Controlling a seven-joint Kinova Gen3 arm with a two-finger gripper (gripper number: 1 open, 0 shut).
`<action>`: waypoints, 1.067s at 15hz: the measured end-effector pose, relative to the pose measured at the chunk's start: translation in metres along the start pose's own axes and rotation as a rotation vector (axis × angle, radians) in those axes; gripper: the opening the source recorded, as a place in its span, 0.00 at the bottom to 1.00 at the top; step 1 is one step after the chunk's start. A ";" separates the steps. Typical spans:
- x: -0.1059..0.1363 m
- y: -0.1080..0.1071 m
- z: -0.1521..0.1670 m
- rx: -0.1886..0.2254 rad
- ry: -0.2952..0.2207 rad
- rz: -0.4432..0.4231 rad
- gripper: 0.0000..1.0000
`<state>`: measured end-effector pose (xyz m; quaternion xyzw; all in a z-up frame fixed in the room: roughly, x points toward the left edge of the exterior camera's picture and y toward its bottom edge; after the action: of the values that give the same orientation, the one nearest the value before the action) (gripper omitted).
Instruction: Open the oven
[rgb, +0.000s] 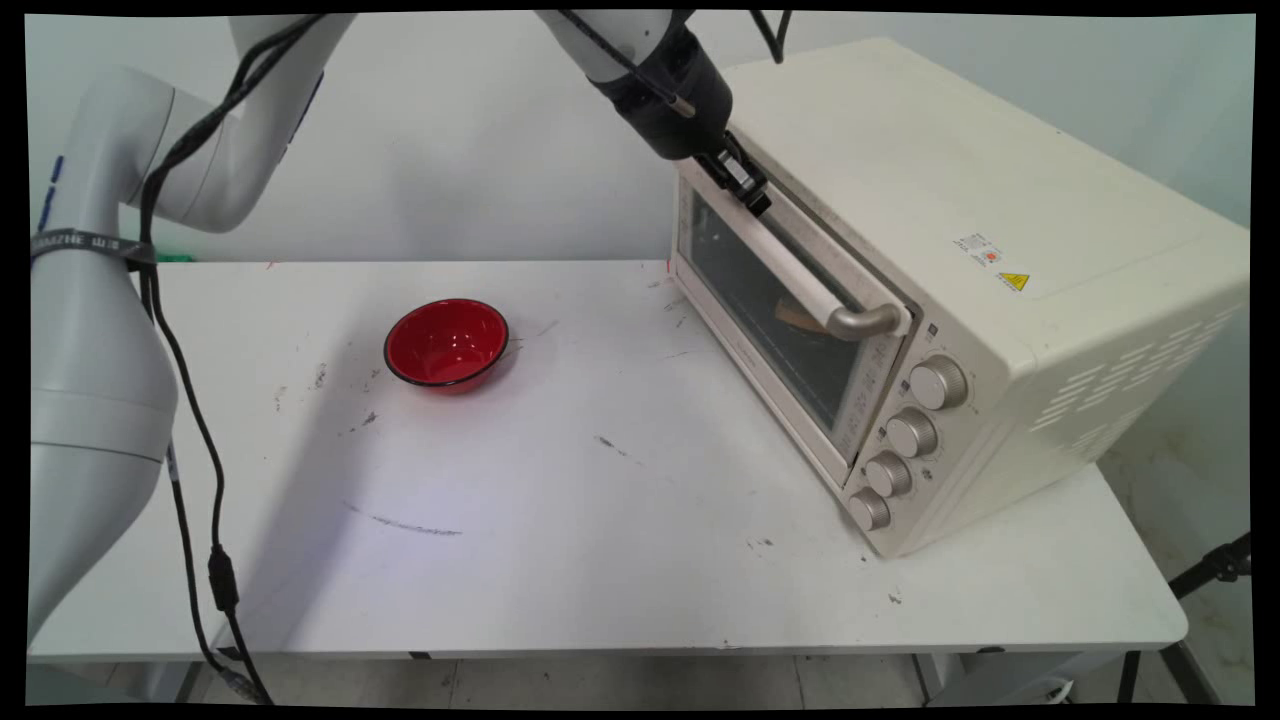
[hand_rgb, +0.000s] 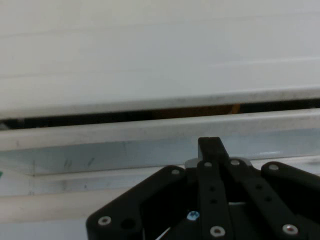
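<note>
The black hand (rgb: 745, 187) was at the upper far end of the toaster oven's door (rgb: 770, 310), its fingers drawn together on nothing by the far end of the door handle (rgb: 800, 270). In the hand view the two fingers (hand_rgb: 210, 150) stood pressed close, one upright black tip showing in front of the pale bar, so the hand was closed on nothing. A thin dark gap ran along the top of the door in that view, with something orange-brown showing through it; whether the door was ajar cannot be told for sure.

The cream toaster oven (rgb: 1000, 230) sat at about three o'clock on the white bench (rgb: 600, 560), angled so its glass door faced the bench's middle. Four round knobs (rgb: 905, 435) ran down its near front corner, and a yellow warning label (rgb: 1012, 281) lay on its top.

A red bowl (rgb: 447, 343) with a dark rim stood upright at about ten o'clock on the bench, well apart from the oven and the hand. Black cables (rgb: 190, 420) hung down the arm at nine o'clock, clear of the bowl.
</note>
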<state>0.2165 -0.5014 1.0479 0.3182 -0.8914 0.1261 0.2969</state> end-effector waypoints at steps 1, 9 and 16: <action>-0.002 0.000 -0.001 0.002 -0.006 0.000 0.00; -0.024 0.005 -0.011 0.008 -0.051 0.009 0.00; -0.046 0.009 -0.017 0.008 -0.071 0.020 0.00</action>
<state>0.2474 -0.4649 1.0328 0.3148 -0.9041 0.1212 0.2625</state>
